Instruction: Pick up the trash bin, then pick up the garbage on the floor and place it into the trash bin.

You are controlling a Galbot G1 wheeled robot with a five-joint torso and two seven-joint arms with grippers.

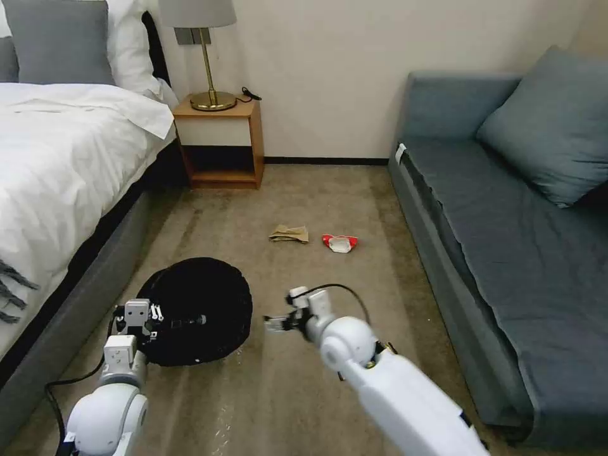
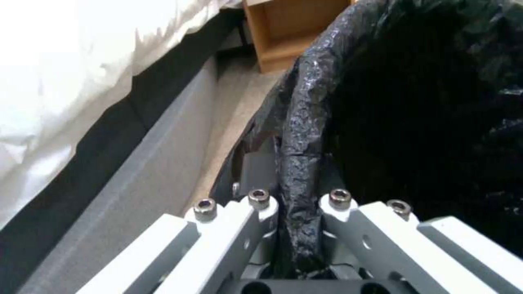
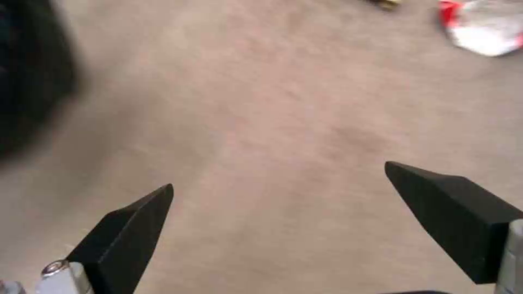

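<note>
— Holding anything yet?

— My left gripper is clamped on the trash bin rim beside the bed; my right gripper hangs wide and empty over carpet.

— Next?

— I'd judge a reach back to the right: the gold-and-black packet near my right arm.

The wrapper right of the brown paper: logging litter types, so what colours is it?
Red and white. The wrapper shows best in the head view, lying on the carpet.
</note>
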